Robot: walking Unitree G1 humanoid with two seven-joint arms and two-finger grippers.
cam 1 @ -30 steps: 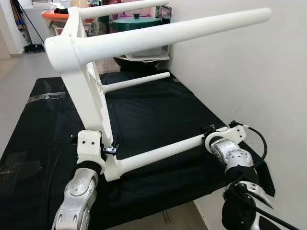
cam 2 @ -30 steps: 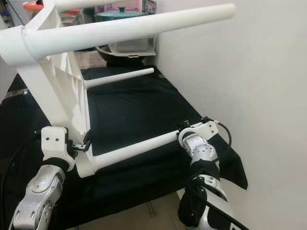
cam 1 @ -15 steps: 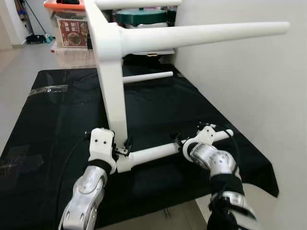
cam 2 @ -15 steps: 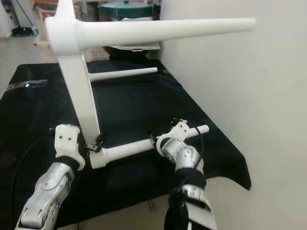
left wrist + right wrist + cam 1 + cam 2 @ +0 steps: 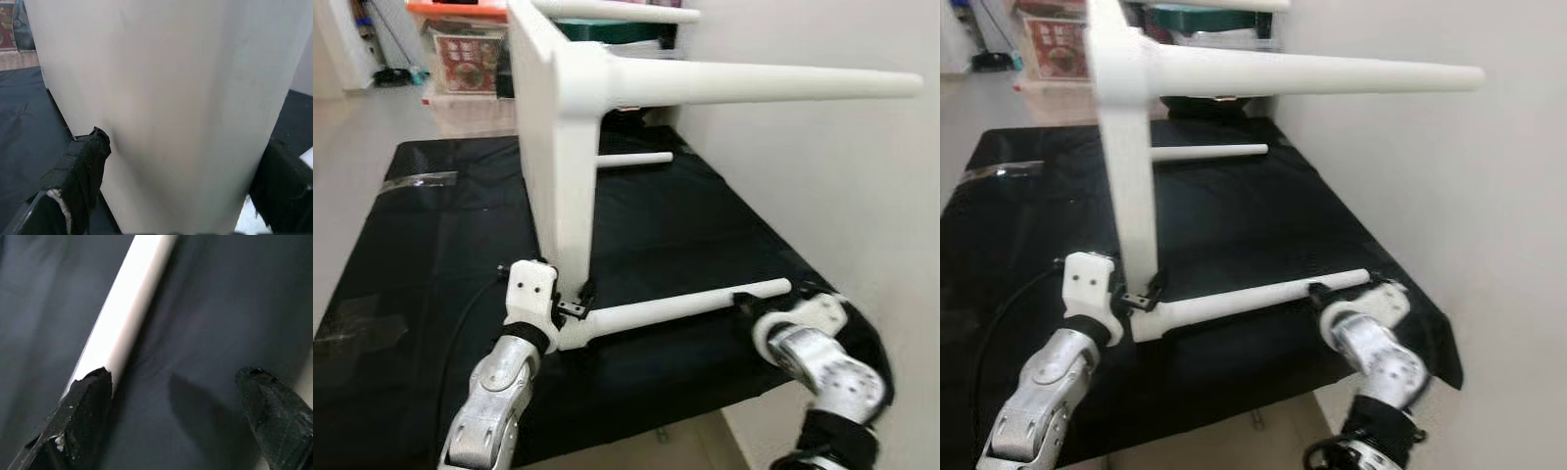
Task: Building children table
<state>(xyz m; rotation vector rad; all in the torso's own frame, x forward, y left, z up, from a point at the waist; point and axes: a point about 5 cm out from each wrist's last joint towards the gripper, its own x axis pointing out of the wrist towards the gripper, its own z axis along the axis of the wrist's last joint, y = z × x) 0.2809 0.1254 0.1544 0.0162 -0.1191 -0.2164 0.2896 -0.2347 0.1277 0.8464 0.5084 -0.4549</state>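
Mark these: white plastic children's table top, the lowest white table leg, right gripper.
white plastic table top (image 5: 558,166), left eye view, edge panel
lowest white table leg (image 5: 685,305), left eye view, mid-shaft
right gripper (image 5: 176,396), right wrist view, between fingertips

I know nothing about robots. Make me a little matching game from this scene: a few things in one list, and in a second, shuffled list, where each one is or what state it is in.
Things:
1. left gripper
2. right gripper
3. white plastic children's table
4. black cloth

States:
A. spread flat over the work surface
B. tipped on its side, four legs pointing toward the wall
C. open beside the lowest leg
D. clamped on the tabletop's lower edge

Pairs: 1-D, 2-C, 3-B, 4-A
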